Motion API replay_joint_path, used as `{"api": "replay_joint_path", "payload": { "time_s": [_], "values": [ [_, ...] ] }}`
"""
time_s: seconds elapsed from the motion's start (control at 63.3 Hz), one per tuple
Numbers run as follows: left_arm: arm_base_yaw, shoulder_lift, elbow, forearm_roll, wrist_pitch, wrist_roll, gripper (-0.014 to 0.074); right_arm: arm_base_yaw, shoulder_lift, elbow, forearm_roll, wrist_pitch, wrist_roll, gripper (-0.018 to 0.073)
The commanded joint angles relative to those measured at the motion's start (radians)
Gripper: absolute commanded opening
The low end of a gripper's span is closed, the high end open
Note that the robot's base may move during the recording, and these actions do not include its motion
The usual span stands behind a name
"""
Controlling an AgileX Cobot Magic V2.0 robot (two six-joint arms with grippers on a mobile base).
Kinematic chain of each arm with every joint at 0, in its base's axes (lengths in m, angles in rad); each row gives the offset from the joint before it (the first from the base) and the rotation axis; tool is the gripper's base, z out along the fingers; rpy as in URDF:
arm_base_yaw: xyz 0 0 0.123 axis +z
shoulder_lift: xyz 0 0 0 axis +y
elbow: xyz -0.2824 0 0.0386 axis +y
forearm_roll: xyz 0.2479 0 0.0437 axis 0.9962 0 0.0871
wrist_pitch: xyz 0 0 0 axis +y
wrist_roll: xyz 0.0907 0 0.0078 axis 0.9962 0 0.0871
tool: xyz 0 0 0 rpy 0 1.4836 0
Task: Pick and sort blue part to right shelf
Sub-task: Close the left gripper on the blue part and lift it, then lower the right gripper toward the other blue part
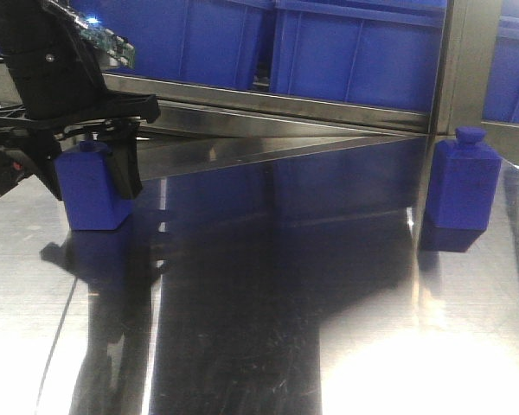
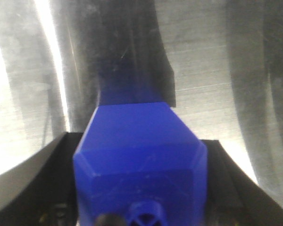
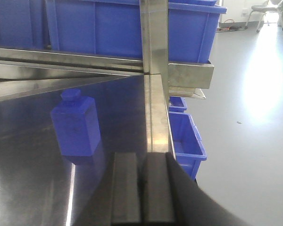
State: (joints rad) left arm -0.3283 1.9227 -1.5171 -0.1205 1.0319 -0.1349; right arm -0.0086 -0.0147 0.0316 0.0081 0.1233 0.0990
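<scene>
A blue part [image 1: 86, 192], a square bottle shape with a short neck, stands at the left on the shiny steel table [image 1: 268, 328]. My left gripper [image 1: 88, 186] is shut on it, one black finger against each side. In the left wrist view this blue part [image 2: 141, 155] fills the space between the fingers [image 2: 52, 165] of the left gripper [image 2: 139, 139]. A second blue part [image 1: 464, 186] stands upright at the right, beside the steel shelf post [image 1: 454, 69]. In the right wrist view it [image 3: 76, 125] stands ahead-left of my right gripper [image 3: 142, 188], which is shut and empty.
Large blue bins [image 1: 355, 52] sit on the steel shelf rail [image 1: 285, 104] behind the table. The shelf post [image 3: 153, 56] rises at the table's right edge. Beyond that edge, lower blue bins [image 3: 184, 136] stand on the grey floor [image 3: 245, 141].
</scene>
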Motion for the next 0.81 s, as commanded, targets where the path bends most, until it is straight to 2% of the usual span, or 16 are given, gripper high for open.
{"api": "replay_joint_path", "payload": {
  "time_s": [0.0, 0.253, 0.537, 0.742, 0.79],
  "values": [
    [-0.006, -0.053, -0.033, -0.021, -0.001, -0.011, 0.0393, -0.007, -0.016, -0.022, -0.008, -0.098, 0.0, 0.0035],
    [-0.006, -0.053, -0.049, -0.023, 0.035, -0.011, 0.0388, -0.007, -0.016, -0.022, -0.008, -0.099, 0.0, 0.0035],
    [-0.01, -0.083, -0.159, -0.023, 0.127, 0.002, 0.0388, -0.007, -0.016, -0.022, -0.008, -0.099, 0.0, 0.0035],
    [-0.027, -0.239, -0.148, 0.016, 0.067, 0.069, 0.0388, -0.007, -0.016, -0.022, -0.002, -0.117, 0.001, 0.0035],
    [-0.039, -0.296, -0.139, 0.015, 0.055, 0.105, 0.0388, -0.007, -0.016, -0.023, -0.002, -0.151, 0.001, 0.0035]
  ]
}}
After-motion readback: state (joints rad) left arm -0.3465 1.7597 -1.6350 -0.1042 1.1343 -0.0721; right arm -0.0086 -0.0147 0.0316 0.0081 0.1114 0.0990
